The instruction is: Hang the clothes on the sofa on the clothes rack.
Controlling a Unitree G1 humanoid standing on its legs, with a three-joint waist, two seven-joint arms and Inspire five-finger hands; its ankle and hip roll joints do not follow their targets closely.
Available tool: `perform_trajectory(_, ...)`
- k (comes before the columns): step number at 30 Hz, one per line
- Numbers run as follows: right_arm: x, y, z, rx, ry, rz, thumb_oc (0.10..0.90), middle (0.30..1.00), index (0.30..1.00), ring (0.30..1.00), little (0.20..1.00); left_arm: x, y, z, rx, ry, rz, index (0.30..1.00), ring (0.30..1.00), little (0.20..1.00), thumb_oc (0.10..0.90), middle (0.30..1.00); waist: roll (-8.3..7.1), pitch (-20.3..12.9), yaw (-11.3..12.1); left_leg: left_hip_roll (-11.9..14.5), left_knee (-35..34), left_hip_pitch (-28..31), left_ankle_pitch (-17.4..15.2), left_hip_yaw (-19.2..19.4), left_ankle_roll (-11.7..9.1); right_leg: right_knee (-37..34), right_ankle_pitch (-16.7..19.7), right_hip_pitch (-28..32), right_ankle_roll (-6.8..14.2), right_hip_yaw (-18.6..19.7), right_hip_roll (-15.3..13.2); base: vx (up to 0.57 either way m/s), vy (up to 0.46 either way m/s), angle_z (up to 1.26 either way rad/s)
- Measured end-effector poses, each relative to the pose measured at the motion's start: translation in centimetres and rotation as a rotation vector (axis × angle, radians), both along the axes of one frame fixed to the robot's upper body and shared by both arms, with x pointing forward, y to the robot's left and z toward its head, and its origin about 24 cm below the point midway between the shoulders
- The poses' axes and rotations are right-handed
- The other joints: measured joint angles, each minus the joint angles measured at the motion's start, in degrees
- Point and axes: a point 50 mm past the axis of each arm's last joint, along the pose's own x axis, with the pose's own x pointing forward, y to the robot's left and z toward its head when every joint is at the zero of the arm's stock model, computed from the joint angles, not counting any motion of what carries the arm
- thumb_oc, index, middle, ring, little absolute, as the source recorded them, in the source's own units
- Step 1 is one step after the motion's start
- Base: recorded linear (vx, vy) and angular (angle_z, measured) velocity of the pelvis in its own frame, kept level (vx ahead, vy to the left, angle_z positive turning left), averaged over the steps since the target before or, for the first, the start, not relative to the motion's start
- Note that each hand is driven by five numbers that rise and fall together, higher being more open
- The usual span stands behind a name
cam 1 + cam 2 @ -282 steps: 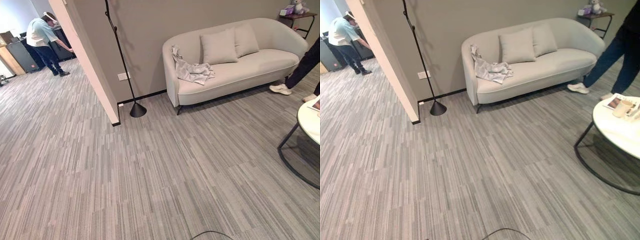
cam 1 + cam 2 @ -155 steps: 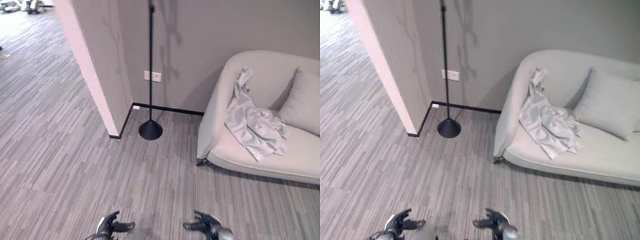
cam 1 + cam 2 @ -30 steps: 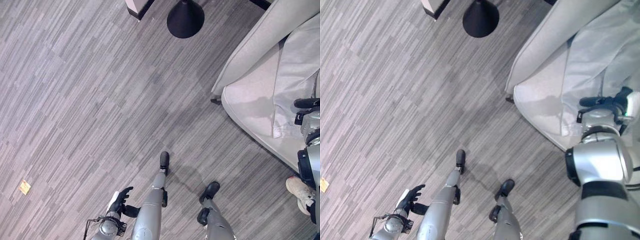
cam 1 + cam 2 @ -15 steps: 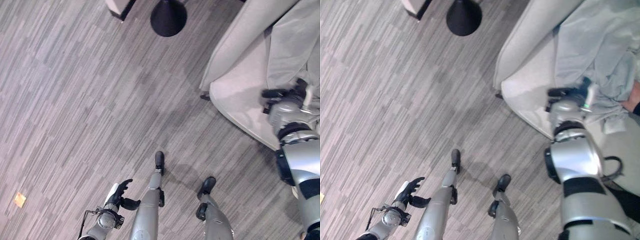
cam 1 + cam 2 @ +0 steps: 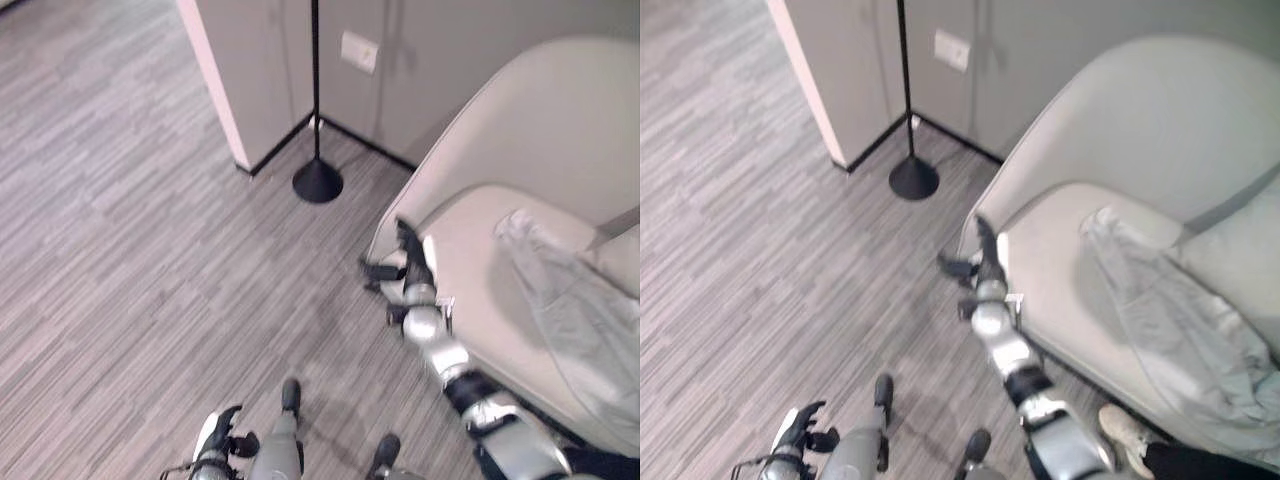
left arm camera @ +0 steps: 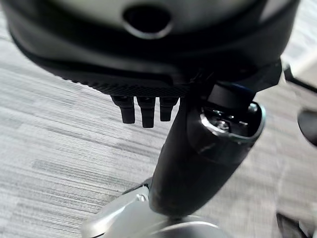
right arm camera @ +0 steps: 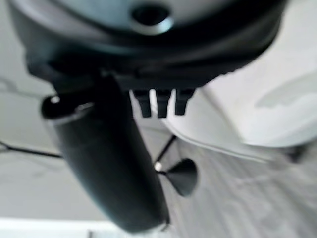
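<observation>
Drawing away from the clothes: right hand fingers spread, empty, over sofa edge; clothes off to its right, ungrasped. Left hand relaxed, idle.

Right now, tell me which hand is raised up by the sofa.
The right hand, open, up at the sofa's front edge; the left hand hangs low by the floor.

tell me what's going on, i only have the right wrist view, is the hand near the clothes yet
Observer: Not on them. The right hand is raised at the sofa's front corner, fingers straight; the clothes lie further along the seat.
Operator: that black cone i see, what is it
Observer: The base of the clothes rack, standing on the floor by the wall corner, apart from the sofa.
Operator: left hand doing anything
Observer: No, the left hand hangs low over the floor, fingers relaxed, holding nothing.
</observation>
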Motion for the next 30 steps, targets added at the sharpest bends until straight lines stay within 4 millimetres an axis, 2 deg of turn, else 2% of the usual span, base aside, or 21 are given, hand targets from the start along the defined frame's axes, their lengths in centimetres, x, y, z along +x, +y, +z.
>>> perform_trajectory(1, -1.0, -0.4, -1.5, -0.013, 0.063, 0.006, 0.800, 0.900, 0.900, 0.900, 0.900, -1.1, 0.1, -0.3, 0.002, 0.038, 0.023, 0.900, 0.900, 0.900, 0.800, 0.900, 0.31, -1.29, -0.18, -0.05, -0.02, 0.70, -0.03, 1.02, 0.01, -0.24, 0.51, 0.51, 0.11, 0.39, -0.14, 0.07, 0.049, -0.30)
perform_trajectory(4, -3.2, -1.8, -4.1, -0.041, 0.172, 0.003, 0.800, 0.900, 0.900, 0.900, 0.900, -2.7, -0.2, -0.7, -0.007, 0.080, 0.033, 0.900, 0.900, 0.900, 0.800, 0.900, 1.28, -3.77, -1.18, 0.06, -0.19, 2.33, -0.20, 1.91, -0.07, -0.98, 1.24, 1.75, 0.51, 1.47, -0.10, 0.07, 0.069, -0.21)
perform_trajectory(6, -5.8, -2.4, -6.7, -0.043, 0.285, 0.013, 0.800, 0.900, 0.900, 0.900, 0.900, -3.5, -0.3, -0.9, 0.007, 0.112, 0.008, 0.900, 0.900, 0.900, 0.800, 0.900, 1.10, -5.65, -1.34, 0.10, -0.30, 3.94, -0.67, 2.41, -0.27, -1.75, 1.26, 3.29, 0.53, 1.67, -0.06, 0.04, 0.039, -0.12)
perform_trajectory(10, -9.4, -2.5, -9.5, -0.038, 0.425, 0.064, 0.800, 0.900, 0.900, 0.900, 0.900, -3.9, -0.2, -0.9, 0.024, 0.139, -0.024, 0.900, 0.900, 0.900, 0.800, 0.900, 0.72, -7.47, -2.26, 0.14, -0.31, 5.48, -1.27, 2.76, -0.44, -1.98, 0.98, 4.67, 0.48, 1.74, -0.09, 0.01, 0.044, -0.03)
perform_trajectory(11, -10.0, -2.2, -9.8, -0.025, 0.442, 0.091, 0.800, 0.900, 0.900, 0.900, 0.900, -3.9, 0.0, -0.9, 0.033, 0.144, -0.039, 0.900, 0.900, 0.900, 0.800, 0.900, 0.56, -7.73, -3.10, 0.15, -0.28, 5.61, -1.26, 2.85, -0.45, -1.95, 0.96, 4.67, 0.47, 1.84, -0.11, 0.00, 0.032, -0.03)
perform_trajectory(19, -10.2, -2.4, -10.0, 0.030, 0.464, 0.076, 0.800, 0.900, 0.900, 0.900, 0.900, -4.6, 0.2, -1.0, 0.039, 0.165, -0.053, 0.900, 0.900, 0.900, 0.800, 0.900, 0.06, -8.41, -3.14, 0.26, -0.30, 7.43, -1.57, 4.47, -0.36, -1.86, 0.74, 5.33, 0.49, 3.44, -0.40, 0.00, -0.009, -0.10)
perform_trajectory(21, -10.7, -2.4, -10.3, 0.063, 0.483, 0.080, 0.800, 0.900, 0.900, 0.900, 0.900, -4.8, 0.3, -1.0, 0.033, 0.173, -0.058, 0.900, 0.900, 0.900, 0.800, 0.900, -0.47, -8.91, -3.13, 0.28, -0.29, 7.46, -1.58, 4.53, -0.37, -1.86, 0.73, 5.33, 0.51, 3.50, -0.40, -0.01, -0.022, -0.01)
perform_trajectory(25, -11.7, -3.0, -10.7, 0.108, 0.502, 0.070, 0.800, 0.900, 0.900, 0.900, 0.900, -4.9, 0.4, -1.0, 0.032, 0.175, -0.057, 0.900, 0.900, 0.900, 0.800, 0.900, -0.61, -9.00, -3.02, 0.33, -0.30, 7.44, -1.59, 4.55, -0.39, -1.86, 0.72, 5.29, 0.69, 3.57, -0.37, -0.01, -0.023, 0.00)
perform_trajectory(26, -11.5, -3.2, -10.5, 0.128, 0.482, 0.067, 0.800, 0.900, 0.900, 0.900, 0.900, -4.4, 0.6, -0.9, 0.032, 0.159, -0.040, 0.900, 0.900, 0.900, 0.800, 0.900, -0.89, -6.51, -3.11, 0.31, -0.26, 7.57, -1.90, 4.80, -0.43, -2.07, 0.58, 5.54, 0.91, 3.55, -0.34, 0.00, 0.000, 0.00)
perform_trajectory(27, -11.6, -3.2, -10.8, 0.172, 0.502, 0.052, 0.800, 0.900, 0.900, 0.900, 0.900, -4.9, 0.6, -1.0, 0.012, 0.168, 0.000, 0.900, 0.900, 0.900, 0.800, 0.900, -0.76, -6.44, -2.24, -0.45, 0.23, 7.68, -1.91, 4.50, -0.46, -2.10, 0.49, 5.52, 1.06, 3.84, 0.21, -0.05, 0.001, -0.46)
perform_trajectory(28, -11.7, -3.9, -12.8, 0.515, 0.595, -0.132, 0.800, 0.900, 0.900, 0.900, 0.900, -6.1, 0.5, -1.3, -0.156, 0.158, 0.291, 0.900, 0.900, 0.900, 0.800, 0.900, -1.33, -6.46, 0.74, -0.73, 2.27, 8.83, -3.50, 2.28, -1.22, -2.75, 0.72, 6.18, 1.10, 6.97, -0.04, -0.04, 0.014, -0.48)
perform_trajectory(29, -12.6, -4.6, -13.7, 0.571, 0.634, -0.222, 0.800, 0.900, 0.900, 0.900, 0.900, -6.8, 0.4, -1.5, -0.185, 0.174, 0.353, 0.900, 0.900, 0.900, 0.800, 0.900, -0.94, -6.51, 2.19, -1.18, 2.25, 9.88, -4.32, -0.62, -1.65, -3.40, 0.92, 7.57, 1.34, 7.26, -0.13, -0.01, -0.008, -0.25)
perform_trajectory(30, -13.9, -5.6, -14.3, 0.588, 0.668, -0.286, 0.800, 0.900, 0.900, 0.900, 0.900, -7.4, -0.1, -1.7, -0.212, 0.193, 0.378, 0.900, 0.900, 0.900, 0.800, 0.900, -0.87, -6.64, 2.39, -1.79, 2.11, 10.17, -4.34, -1.82, -1.57, -3.44, 0.45, 8.76, 1.96, 6.08, -0.45, 0.04, 0.025, 0.46)
